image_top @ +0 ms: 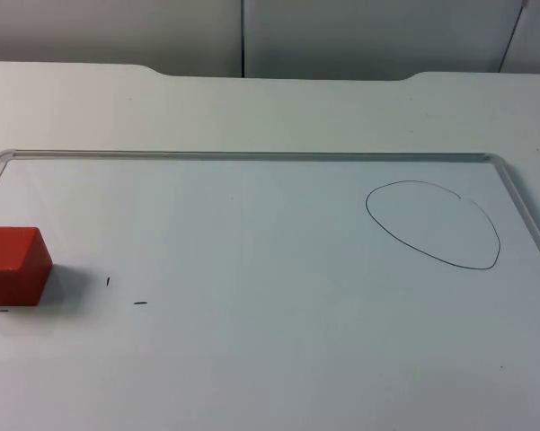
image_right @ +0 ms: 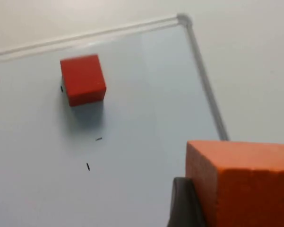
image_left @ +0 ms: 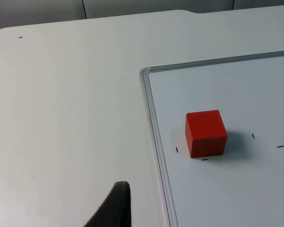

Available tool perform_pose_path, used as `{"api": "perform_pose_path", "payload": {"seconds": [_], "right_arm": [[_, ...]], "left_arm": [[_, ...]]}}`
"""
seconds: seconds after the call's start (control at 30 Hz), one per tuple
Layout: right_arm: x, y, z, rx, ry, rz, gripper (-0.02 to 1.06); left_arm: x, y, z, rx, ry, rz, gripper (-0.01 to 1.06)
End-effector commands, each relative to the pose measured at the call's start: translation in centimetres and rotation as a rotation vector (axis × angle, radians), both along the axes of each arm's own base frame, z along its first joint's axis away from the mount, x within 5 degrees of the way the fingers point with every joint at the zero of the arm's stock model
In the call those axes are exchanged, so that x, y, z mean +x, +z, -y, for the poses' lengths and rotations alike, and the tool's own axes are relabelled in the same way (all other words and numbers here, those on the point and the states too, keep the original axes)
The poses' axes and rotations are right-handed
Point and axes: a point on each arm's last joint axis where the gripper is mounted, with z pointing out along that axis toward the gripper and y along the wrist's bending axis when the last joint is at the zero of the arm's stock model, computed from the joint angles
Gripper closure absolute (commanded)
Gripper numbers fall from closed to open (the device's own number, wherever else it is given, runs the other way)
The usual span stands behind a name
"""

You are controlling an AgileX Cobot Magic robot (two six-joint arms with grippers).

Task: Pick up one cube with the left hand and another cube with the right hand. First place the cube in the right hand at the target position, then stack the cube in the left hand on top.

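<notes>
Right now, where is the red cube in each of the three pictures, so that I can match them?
Top view: the red cube sits on the whiteboard at the picture's left edge.
Left wrist view: on the whiteboard, just inside its frame.
Right wrist view: on the whiteboard, beyond the held orange cube.
Shared landmark: the two short black marks beside the red cube.

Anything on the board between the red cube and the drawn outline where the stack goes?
Nothing visible. The whiteboard between the red cube and the drawn outline is bare apart from two small pen marks beside the cube.
</notes>
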Motion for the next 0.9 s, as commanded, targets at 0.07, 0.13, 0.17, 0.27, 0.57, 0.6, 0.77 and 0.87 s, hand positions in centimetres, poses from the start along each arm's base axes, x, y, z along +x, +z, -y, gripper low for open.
{"api": "perform_pose_path", "payload": {"seconds": [0.07,0.13,0.17,0.27,0.57,0.6,0.77,0.87], "right_arm": [[-2.9,6.4,3.1,0.149,-0.052,0.081,1.05],[-3.7,7.7,4.0,0.179,-0.060,0.106,1.05],[-4.3,8.9,4.8,0.205,-0.074,0.124,1.05],[-6.6,12.4,8.1,0.261,-0.125,0.198,1.05],[-10.8,17.0,13.4,0.393,-0.216,0.267,1.05],[-11.2,17.2,14.0,0.401,-0.230,0.269,1.05],[-12.9,16.1,17.3,0.406,-0.330,0.319,1.05],[-13.8,14.8,18.9,0.414,-0.376,0.353,1.05]], "left_arm": [[0.0,0.0,0.1,-0.013,-0.001,0.010,0.00],[0.0,0.0,0.1,-0.013,-0.001,0.010,0.00],[0.0,0.0,0.1,-0.013,-0.001,0.010,0.00],[0.0,0.0,0.1,-0.013,-0.001,0.010,0.00],[0.0,0.0,0.1,-0.013,-0.001,0.010,0.00],[0.0,0.0,0.1,-0.013,-0.001,0.010,0.00],[0.0,0.0,0.1,-0.013,-0.001,0.010,0.00],[0.0,0.0,0.1,-0.013,-0.001,0.010,0.00]]}}
